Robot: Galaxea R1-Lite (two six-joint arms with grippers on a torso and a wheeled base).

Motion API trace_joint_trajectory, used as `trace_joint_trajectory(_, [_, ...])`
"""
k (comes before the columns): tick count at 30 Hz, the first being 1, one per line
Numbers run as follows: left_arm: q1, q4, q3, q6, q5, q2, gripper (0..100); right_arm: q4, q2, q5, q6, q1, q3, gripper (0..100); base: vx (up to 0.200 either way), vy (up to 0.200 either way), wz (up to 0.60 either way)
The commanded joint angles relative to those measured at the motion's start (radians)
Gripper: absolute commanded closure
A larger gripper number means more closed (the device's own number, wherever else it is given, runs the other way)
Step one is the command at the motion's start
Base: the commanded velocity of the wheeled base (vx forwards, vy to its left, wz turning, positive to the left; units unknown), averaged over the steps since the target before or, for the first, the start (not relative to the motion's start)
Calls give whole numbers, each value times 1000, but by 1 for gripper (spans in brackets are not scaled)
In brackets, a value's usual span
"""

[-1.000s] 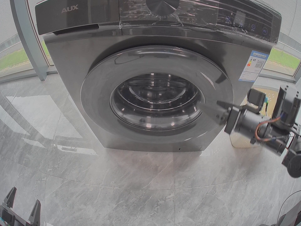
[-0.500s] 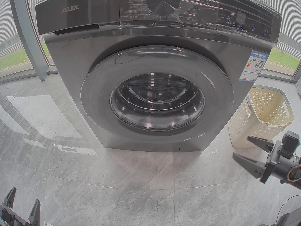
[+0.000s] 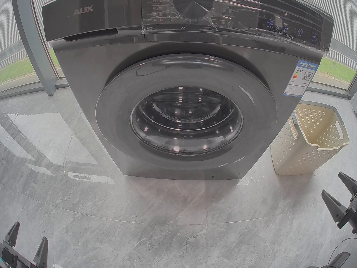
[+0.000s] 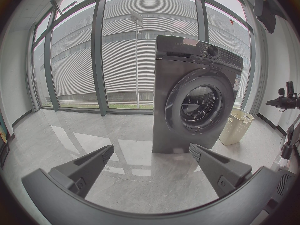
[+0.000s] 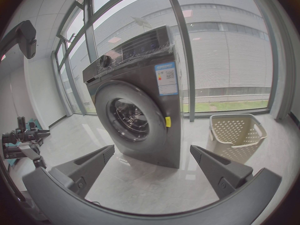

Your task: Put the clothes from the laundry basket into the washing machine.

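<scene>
1. Right gripper (image 3: 330, 182) — jaws spread wide with nothing between them. In its own wrist view (image 5: 152, 147) the gap between the 2 fingers frames bare floor and the foot of the machine.
2. Left gripper (image 3: 30, 230) — jaws also well apart, gripping nothing. It sits low at the near left corner of the head view, above the floor (image 3: 148, 220). Its own wrist view (image 4: 150, 146) shows both fingers wide apart with tile between them.
3. The right gripper hangs low on the robot's right. It is nearer the robot than the laundry basket (image 3: 308, 146), apart from it and touching nothing.
4. The laundry basket is cream perforated plastic and stands upright on the floor, just beside the right side of the washing machine (image 3: 93, 67). The right wrist view shows a narrow gap between the 2. The part of its inside that shows is perforated wall with a handle slot.
5. The washing machine is a dark grey front-loader in the centre of the head view. Its round door (image 3: 186, 120) is shut, and the drum shows through the glass.
6. Along the top is a control panel with 1 dial (image 3: 192, 0) under clear film. A label (image 3: 300, 78) is stuck at the upper right of the front, and a small yellow tag (image 5: 167, 121) sits at the door's edge.
7. The floor is grey marbled tile, with tall windows (image 4: 125, 63) behind the machine.
</scene>
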State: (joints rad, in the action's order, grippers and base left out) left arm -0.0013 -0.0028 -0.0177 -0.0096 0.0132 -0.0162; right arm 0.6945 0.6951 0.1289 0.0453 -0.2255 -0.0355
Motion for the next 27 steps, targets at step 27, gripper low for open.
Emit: trace_joint_trajectory(27, [-2,-2,18,-15,1,10,0,-694,-695,-126,-30,218,36,0,0,0,0])
